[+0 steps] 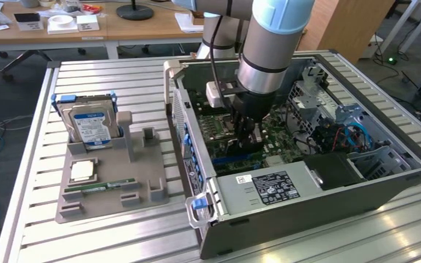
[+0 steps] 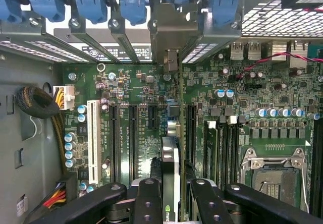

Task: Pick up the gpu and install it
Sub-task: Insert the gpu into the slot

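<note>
My jaws are pinching the gpu (image 2: 170,176) by its two flat faces, card edge-on between them. I'm down inside the open computer case (image 1: 386,181), which lies on its side toward the tabletop (image 1: 108,82) edge at the exterior view's right. Gpu hangs over the green motherboard (image 2: 146,133), lined up along the black expansion slots (image 2: 133,138); seated or not, can't tell. Outside the case, toward the tabletop edge at the exterior view's left: grey holder tray (image 1: 115,164) with hard drive (image 1: 91,127) upright, CPU (image 1: 83,171) and RAM stick (image 1: 97,188) flat.
</note>
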Motion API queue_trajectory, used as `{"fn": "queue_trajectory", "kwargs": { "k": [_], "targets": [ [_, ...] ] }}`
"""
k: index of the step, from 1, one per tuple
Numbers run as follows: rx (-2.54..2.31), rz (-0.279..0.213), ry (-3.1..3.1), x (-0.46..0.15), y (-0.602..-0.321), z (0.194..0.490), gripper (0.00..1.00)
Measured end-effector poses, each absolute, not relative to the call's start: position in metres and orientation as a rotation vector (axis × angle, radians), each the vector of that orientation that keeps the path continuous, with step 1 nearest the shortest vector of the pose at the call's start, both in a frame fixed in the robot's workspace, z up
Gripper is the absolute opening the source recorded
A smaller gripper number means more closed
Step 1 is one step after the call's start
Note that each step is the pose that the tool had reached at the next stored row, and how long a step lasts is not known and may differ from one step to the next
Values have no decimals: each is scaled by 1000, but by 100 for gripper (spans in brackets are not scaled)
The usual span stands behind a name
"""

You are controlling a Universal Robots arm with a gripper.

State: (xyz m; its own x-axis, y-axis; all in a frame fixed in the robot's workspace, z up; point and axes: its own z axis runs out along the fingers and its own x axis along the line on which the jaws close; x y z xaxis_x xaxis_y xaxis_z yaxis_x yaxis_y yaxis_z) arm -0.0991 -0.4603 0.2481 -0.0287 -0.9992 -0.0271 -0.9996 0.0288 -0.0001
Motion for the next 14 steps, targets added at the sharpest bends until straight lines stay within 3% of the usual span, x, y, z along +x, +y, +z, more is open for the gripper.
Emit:
{"fn": "queue_trajectory", "kwargs": {
  "k": [14],
  "targets": [
    [-2154, 29, 2260, -99, -460, 247, 27]
  ]
}}
